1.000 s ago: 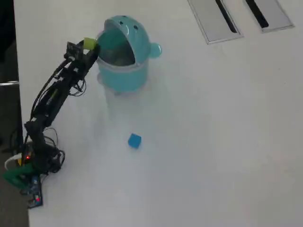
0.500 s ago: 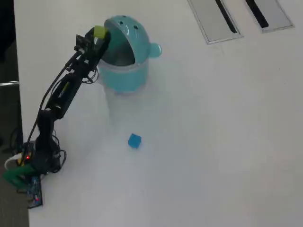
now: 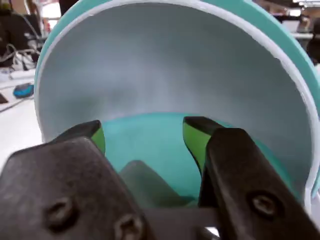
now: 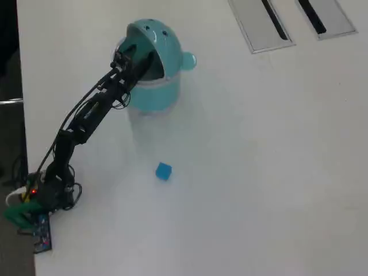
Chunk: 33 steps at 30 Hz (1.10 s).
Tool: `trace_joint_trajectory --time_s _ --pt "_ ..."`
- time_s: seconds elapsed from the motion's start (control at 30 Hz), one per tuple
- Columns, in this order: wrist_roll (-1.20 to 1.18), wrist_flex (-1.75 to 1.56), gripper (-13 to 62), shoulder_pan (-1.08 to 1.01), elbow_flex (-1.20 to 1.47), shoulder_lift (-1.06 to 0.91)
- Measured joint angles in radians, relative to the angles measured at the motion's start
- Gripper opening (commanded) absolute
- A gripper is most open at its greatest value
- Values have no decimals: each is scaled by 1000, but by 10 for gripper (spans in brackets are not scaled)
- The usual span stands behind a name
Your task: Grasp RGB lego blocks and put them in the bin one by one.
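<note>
bin point(image 4: 150, 86) | claw point(image 3: 145, 137) spread, seemingly empty, inside rim | blue block point(image 4: 164, 171) well apart

Place: office or lab workspace
Surface: plain white desk point(image 4: 259, 172)
Far right, overhead view: grey cable-port slots point(image 4: 267, 26)
Wrist view, left: blue mouse point(image 3: 23, 90), tangled cables point(image 3: 17, 57)

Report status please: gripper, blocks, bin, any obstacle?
Gripper open and empty, at the bin mouth under its lid. Blue block alone on table; red and green not in view. Nothing in the way.
</note>
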<state>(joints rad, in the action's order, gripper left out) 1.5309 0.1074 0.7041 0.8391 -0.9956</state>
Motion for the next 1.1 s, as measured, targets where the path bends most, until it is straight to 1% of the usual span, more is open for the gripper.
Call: trace_joint_trajectory --time_s 0.23,0.4,0.53,0.83,1.1 --pt "-51 0 331 0 31 -49" --pt "-55 -3 332 -6 242 -196" --pt "-55 -72 331 -46 400 -305" --pt "-55 -242 323 -86 676 -541" --pt "-55 -255 322 -66 887 -730"
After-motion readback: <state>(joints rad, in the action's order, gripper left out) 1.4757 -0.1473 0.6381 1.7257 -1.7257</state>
